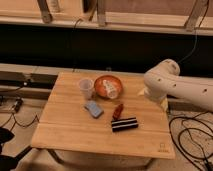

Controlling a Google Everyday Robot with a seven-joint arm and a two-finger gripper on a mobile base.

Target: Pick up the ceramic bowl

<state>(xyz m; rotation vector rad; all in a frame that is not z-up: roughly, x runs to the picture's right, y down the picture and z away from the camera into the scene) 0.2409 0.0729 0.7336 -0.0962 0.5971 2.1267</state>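
Observation:
The ceramic bowl [108,86] is round, shallow and orange-red with a whitish patch inside. It sits on the wooden table [70,135] at the back middle. A translucent plastic cup [86,88] stands just left of it, close to or touching its rim. My white arm [172,85] reaches in from the right. My gripper [144,93] is at the arm's end by the table's right edge, to the right of the bowl and apart from it, mostly hidden by the arm.
A blue flat object [93,108], a small red object [118,110] and a black-and-white striped object [124,123] lie in front of the bowl. Cables [192,135] run over the floor at the right and left. A dark wall with a ledge stands behind the table.

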